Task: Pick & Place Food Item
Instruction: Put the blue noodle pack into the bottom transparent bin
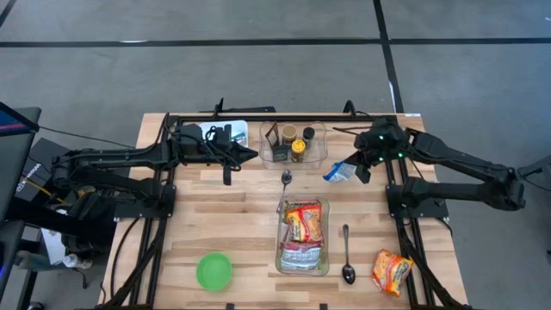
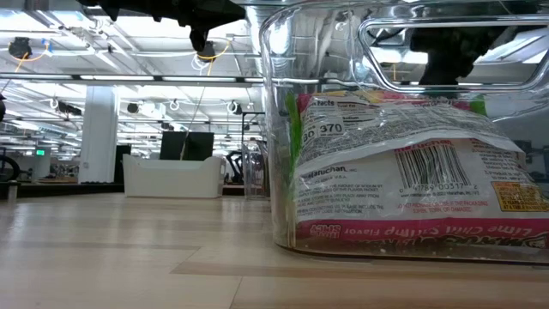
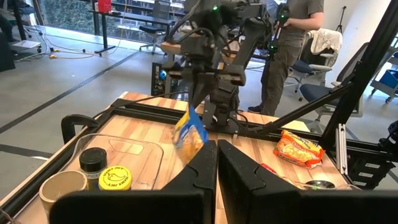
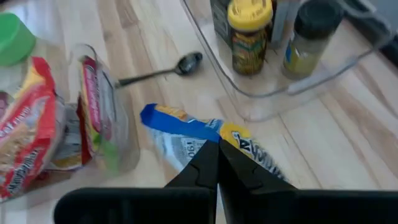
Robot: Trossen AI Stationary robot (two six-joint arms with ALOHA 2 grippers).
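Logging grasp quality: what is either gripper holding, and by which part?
The right gripper pinches the blue-and-yellow packet at one edge, lifted off the table; the left gripper holds nothing.

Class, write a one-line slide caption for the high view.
Right end effector holds a blue snack packet beside the clear noodle bin; left end effector waits.

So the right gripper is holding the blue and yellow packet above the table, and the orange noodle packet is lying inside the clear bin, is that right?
Not quite. The right gripper does hold the blue and yellow packet, but the orange noodle packet lies on the bare table, to the right of the clear bin, beyond a spoon. The high view shows it.
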